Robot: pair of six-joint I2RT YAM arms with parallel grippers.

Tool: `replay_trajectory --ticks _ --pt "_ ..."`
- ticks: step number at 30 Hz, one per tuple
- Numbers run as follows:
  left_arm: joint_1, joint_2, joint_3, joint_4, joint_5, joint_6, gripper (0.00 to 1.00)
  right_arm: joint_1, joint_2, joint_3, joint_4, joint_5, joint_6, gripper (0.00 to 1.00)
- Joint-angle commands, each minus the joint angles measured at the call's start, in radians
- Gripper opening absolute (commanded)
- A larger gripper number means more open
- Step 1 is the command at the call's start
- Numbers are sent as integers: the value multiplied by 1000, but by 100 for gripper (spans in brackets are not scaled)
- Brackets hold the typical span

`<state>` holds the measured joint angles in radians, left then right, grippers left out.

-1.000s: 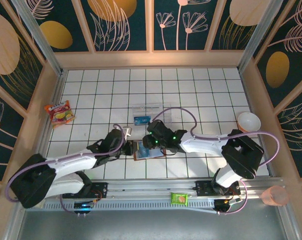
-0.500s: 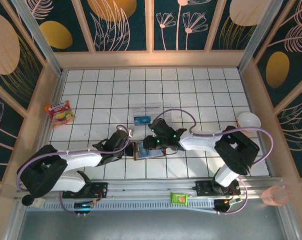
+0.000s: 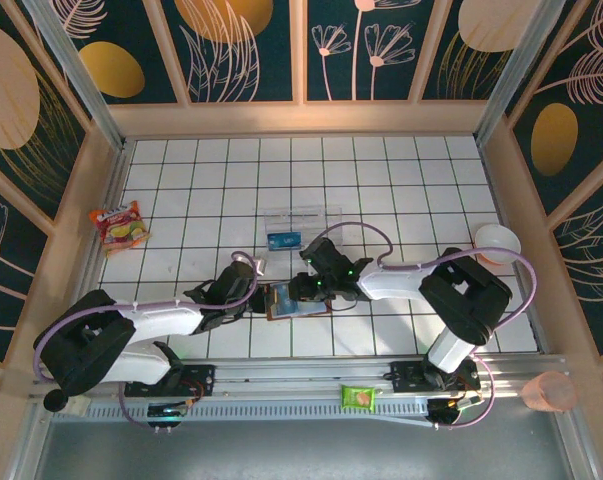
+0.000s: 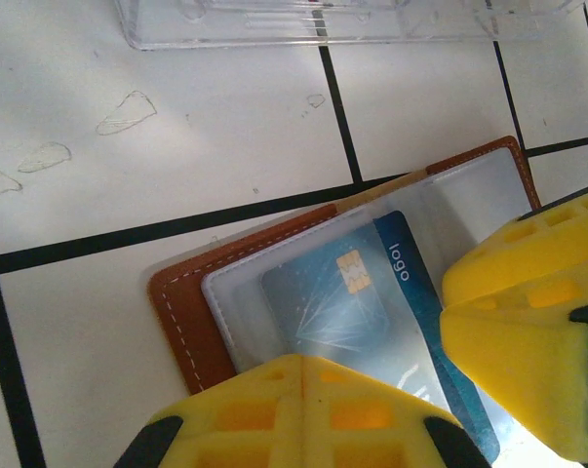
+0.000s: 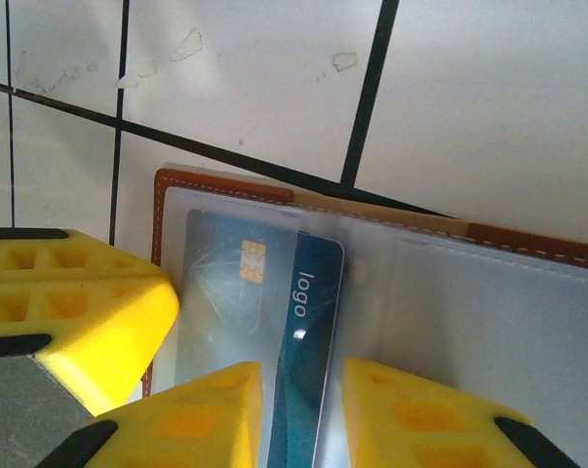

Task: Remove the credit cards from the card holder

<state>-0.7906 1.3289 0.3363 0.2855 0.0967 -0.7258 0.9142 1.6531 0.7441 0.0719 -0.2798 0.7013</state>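
The brown card holder (image 3: 299, 301) lies open and flat on the tiled table. A blue credit card (image 5: 237, 292) with a gold chip sits in its clear sleeve, and the dark end marked "logo" (image 4: 403, 268) sticks out of the sleeve. My left gripper (image 4: 303, 366) is shut, its yellow fingertips pressed together on the holder's (image 4: 181, 312) left part. My right gripper (image 5: 303, 400) stands slightly open, its fingers (image 5: 191, 419) down on either side of the card's exposed end. In the top view the left gripper (image 3: 258, 298) and the right gripper (image 3: 303, 293) meet over the holder.
A clear plastic box (image 3: 301, 222) with a blue card (image 3: 284, 240) in it stands just behind the holder. A red snack packet (image 3: 120, 224) lies far left, a white bowl (image 3: 497, 243) far right. A green packet (image 3: 360, 397) and a pink cup (image 3: 549, 390) sit by the near rail.
The left gripper's jaws closed the last bit. Both arms' rear links swung up while the fingertips stayed at the holder. The holder has not moved.
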Motion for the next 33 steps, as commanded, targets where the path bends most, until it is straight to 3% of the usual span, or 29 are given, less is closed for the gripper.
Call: replay_trajectory --ticks 1,8,14,23,33 --pt "-1 22 -28 -35 7 7 0 -14 27 -30 34 -56 35 28" --pt "-2 24 -30 -25 20 5 0 -22 53 -39 85 -110 55 20" --pt "-2 16 -29 -35 17 5 0 -30 29 -69 93 -81 76 0" --pt "-1 4 -13 -40 11 11 0 -24 -136 -128 -44 78 89 0" --pt "5 19 18 -40 6 35 0 41 -180 32 -346 256 -10 0"
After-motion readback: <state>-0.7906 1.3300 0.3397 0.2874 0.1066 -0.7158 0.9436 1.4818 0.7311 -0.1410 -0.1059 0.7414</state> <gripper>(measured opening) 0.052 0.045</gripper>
